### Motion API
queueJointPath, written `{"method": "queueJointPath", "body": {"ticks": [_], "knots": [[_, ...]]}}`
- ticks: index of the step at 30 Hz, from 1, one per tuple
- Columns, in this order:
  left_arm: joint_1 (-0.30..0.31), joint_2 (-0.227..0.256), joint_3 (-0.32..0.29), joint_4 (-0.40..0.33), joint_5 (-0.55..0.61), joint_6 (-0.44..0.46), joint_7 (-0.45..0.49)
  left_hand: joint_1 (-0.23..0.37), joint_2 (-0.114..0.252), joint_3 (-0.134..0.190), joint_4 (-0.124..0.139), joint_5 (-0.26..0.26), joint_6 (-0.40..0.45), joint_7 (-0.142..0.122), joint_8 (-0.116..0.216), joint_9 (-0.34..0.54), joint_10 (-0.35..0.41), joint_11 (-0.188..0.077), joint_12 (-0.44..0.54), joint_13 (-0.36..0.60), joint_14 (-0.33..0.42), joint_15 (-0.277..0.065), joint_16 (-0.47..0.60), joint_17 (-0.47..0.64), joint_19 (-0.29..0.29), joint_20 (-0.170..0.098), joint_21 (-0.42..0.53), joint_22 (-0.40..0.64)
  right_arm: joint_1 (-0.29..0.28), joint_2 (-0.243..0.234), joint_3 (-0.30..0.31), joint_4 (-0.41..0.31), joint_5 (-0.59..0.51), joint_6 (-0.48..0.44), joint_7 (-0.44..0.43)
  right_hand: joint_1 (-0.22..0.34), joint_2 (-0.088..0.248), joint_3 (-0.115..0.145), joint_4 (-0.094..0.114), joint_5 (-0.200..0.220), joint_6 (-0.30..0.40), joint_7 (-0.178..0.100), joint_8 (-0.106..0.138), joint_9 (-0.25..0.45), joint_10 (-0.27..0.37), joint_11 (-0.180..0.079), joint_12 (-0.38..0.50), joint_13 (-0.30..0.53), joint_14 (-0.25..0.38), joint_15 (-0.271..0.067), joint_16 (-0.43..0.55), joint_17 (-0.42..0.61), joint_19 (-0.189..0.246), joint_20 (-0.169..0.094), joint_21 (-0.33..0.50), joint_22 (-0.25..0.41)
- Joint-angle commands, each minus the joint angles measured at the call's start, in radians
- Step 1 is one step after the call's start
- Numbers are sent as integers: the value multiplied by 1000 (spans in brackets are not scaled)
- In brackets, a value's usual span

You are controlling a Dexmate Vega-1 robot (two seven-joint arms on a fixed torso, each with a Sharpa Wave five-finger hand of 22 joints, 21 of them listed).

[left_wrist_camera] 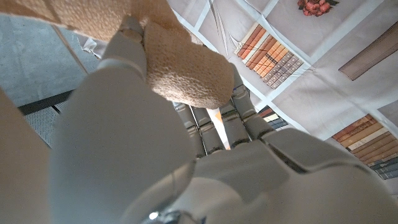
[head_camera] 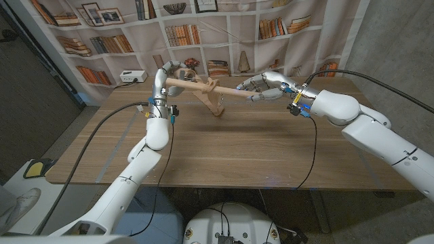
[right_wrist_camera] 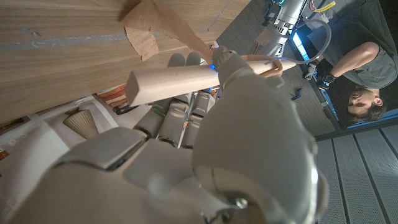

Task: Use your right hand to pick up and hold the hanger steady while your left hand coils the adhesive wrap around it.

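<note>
A pale wooden hanger point(head_camera: 203, 87) hangs in the air over the far middle of the table. My right hand point(head_camera: 266, 87) grips its right end; the wooden bar point(right_wrist_camera: 180, 78) lies across the curled fingers point(right_wrist_camera: 186, 118) in the right wrist view. My left hand point(head_camera: 169, 72) is up at the hanger's left end and holds the tan adhesive wrap point(left_wrist_camera: 186, 68) between thumb and fingers point(left_wrist_camera: 214, 127). A loose tan strip of wrap point(head_camera: 216, 103) dangles from the hanger's middle toward the tabletop point(right_wrist_camera: 152, 28).
A white box point(head_camera: 133, 76) sits at the back left of the wooden table point(head_camera: 230, 152). A bookshelf backdrop point(head_camera: 203, 27) stands behind the table. A person point(right_wrist_camera: 360, 68) is off to the side in the right wrist view.
</note>
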Motion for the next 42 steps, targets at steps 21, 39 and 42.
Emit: {"method": "queueJointPath", "body": {"ticks": [21, 39, 42], "knots": [[-23, 55, -17, 11, 18, -6, -32, 334, 341, 12, -3, -4, 0, 1, 8, 0, -4, 2, 8, 2, 169, -168, 6, 66, -2, -13, 7, 5, -49, -74, 111, 54, 97, 41, 105, 19, 29, 17, 20, 5, 0, -14, 0, 3, 93, -94, 2, 171, 110, -220, 4, 6, -5, -95, 7, 1], [-36, 59, -4, 27, 14, -40, -43, 334, 342, 13, -2, -7, -3, 1, 11, 1, -6, 2, 11, 1, 166, -168, 6, 66, -4, -13, 8, 5, 14, -86, 32, 30, 15, 11, 146, 18, 28, 15, 20, 3, 1, -16, 1, 3, 93, -93, 0, 172, 110, -221, 3, 5, -7, -94, 9, 1], [-33, 58, -2, 23, 12, -45, -44, 334, 343, 14, -1, -7, -2, 3, 10, -1, -6, 1, 11, -1, 166, -169, 5, 65, -5, -13, 9, 5, 18, -86, 24, 27, -1, 7, 139, 18, 29, 16, 20, 3, 0, -16, 0, 3, 93, -93, 0, 171, 110, -220, 3, 5, -6, -93, 8, 1]]}}
